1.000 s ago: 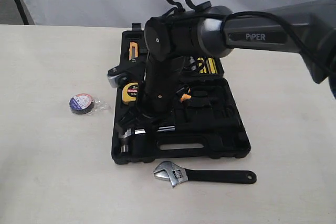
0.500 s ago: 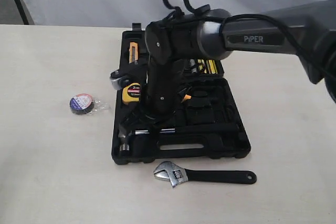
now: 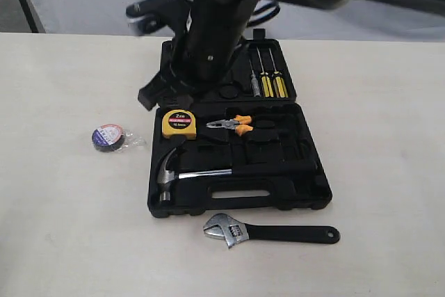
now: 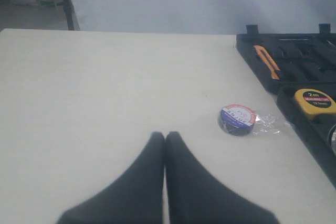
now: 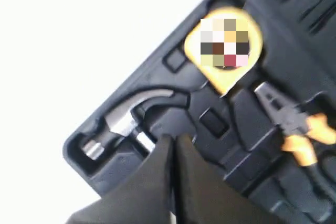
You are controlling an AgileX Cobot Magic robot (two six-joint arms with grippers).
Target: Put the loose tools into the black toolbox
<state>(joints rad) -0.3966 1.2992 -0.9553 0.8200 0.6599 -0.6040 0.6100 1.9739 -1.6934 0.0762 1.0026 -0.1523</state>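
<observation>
The black toolbox [image 3: 240, 203] lies open on the table, also seen in the left wrist view [image 4: 294, 61] and the right wrist view [image 5: 105, 166]. The claw hammer [image 3: 184, 172] [image 5: 126, 119] rests in its recess in the front half. The adjustable wrench [image 3: 268, 231] lies on the table in front of the case. The tape roll [image 3: 108, 137] [image 4: 237, 119] sits on the table to the left of it. My right gripper [image 3: 147, 99] [image 5: 174, 139] hangs shut and empty above the case. My left gripper [image 4: 165, 136] is shut and empty over bare table, short of the roll.
A yellow tape measure [image 3: 179, 124] [image 4: 314, 102], orange-handled pliers [image 3: 231, 125] [image 5: 294, 124] and screwdrivers [image 3: 268, 81] sit in the case. An orange utility knife [image 4: 266, 61] lies in the back half. Clear wrap clings to the tape roll. The right arm looms over the back half.
The right arm has risen from the front half of the case and swung back and up. The hammer stays in its recess, now fully uncovered.
</observation>
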